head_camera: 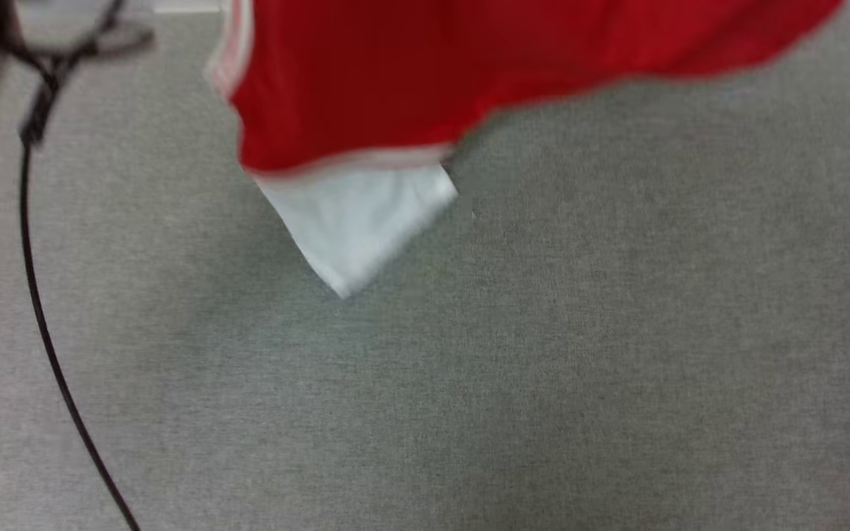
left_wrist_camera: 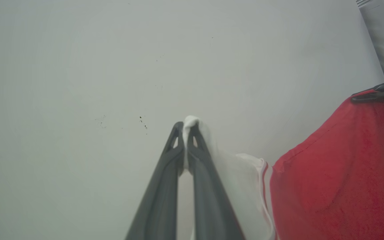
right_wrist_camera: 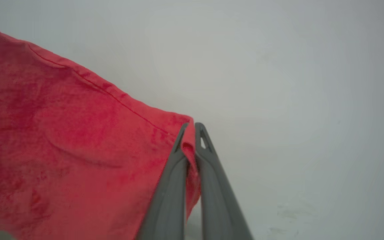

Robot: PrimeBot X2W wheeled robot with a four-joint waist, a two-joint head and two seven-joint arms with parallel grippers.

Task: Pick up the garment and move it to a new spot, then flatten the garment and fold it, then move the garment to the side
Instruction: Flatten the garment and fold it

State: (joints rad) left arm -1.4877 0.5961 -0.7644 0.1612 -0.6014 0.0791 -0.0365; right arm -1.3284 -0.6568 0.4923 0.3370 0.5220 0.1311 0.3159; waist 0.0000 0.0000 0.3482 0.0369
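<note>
No text, number or label can be read anywhere; the red jersey (head_camera: 366, 81) shows only plain, blurred cloth.

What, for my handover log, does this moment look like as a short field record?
garment: red fabric jersey with white sleeves, hanging between both pincers, blurred in the head view
left pincer: shut on the edge of a white sleeve
right pincer: shut on a red hem corner
below: grey textured surface
nearby: thin black cable on the left
</note>
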